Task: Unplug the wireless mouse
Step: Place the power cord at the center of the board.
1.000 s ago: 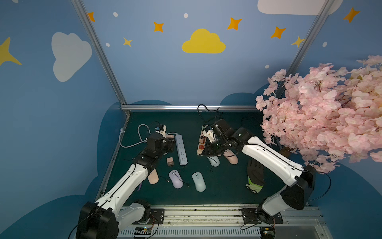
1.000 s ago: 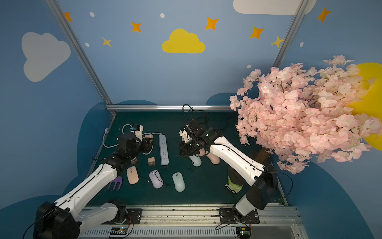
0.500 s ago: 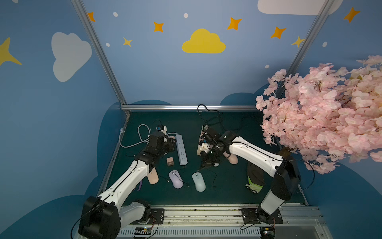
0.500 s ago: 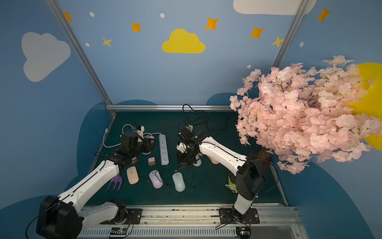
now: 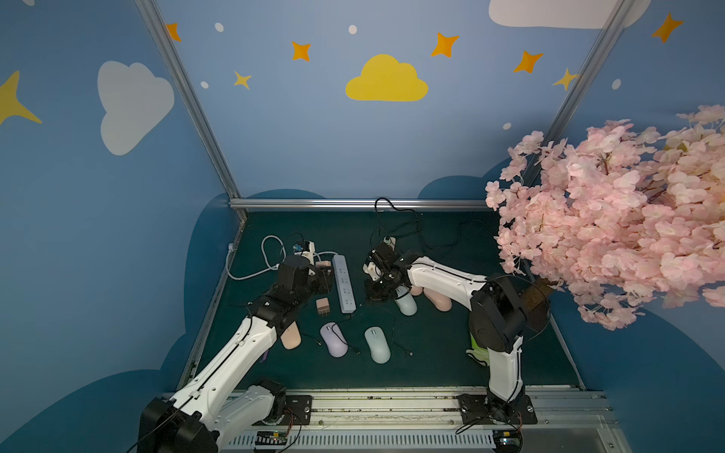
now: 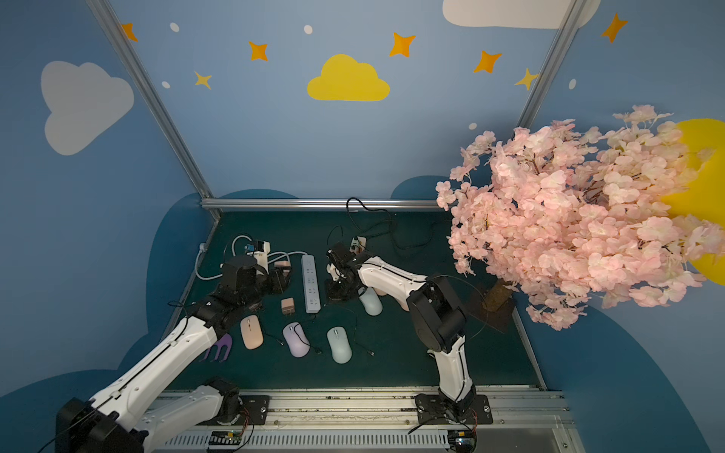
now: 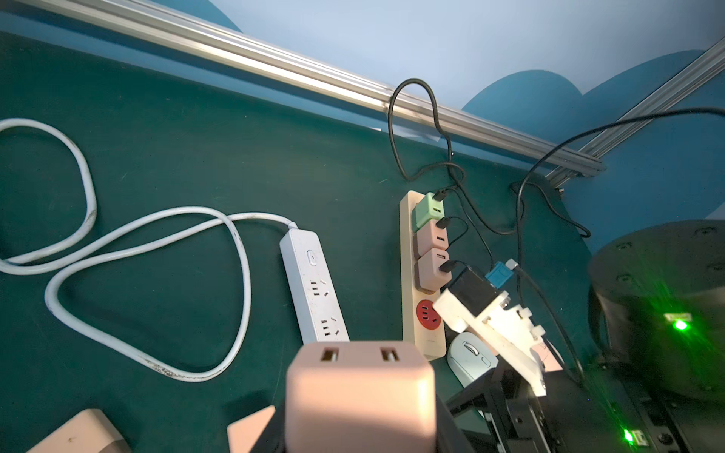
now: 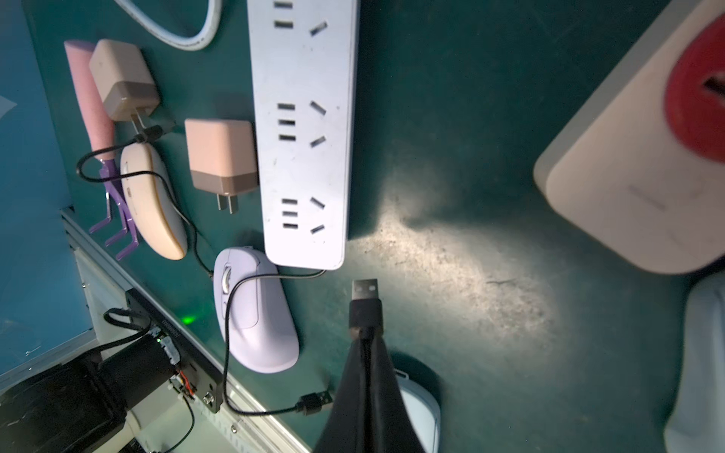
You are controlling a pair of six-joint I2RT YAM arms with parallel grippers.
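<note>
My right gripper (image 8: pixel 365 345) is shut on a black USB plug (image 8: pixel 365 298), which hangs free just above the mat off the end of the white power strip (image 8: pixel 304 137). In both top views it (image 5: pixel 372 299) (image 6: pixel 334 294) sits beside a pale blue mouse (image 5: pixel 406 304). The beige power strip (image 7: pixel 408 274) carries a green charger (image 7: pixel 429 210) and two pink chargers (image 7: pixel 431 255) with black cables plugged in. My left gripper (image 7: pixel 359 429) is shut on a pink USB charger (image 7: pixel 359 392) held above the mat.
Pink (image 8: pixel 153 204), purple (image 8: pixel 255 313) and pale green (image 5: pixel 377 345) mice lie on the mat with loose cables. A pink charger (image 8: pixel 221 157) lies beside the white strip. A purple fork-like tool (image 6: pixel 219 349) lies by the left edge. A blossom tree (image 5: pixel 612 211) overhangs the right.
My right gripper has shifted slightly left toward the white power strip, with the black USB plug in it. The left arm has barely moved.
</note>
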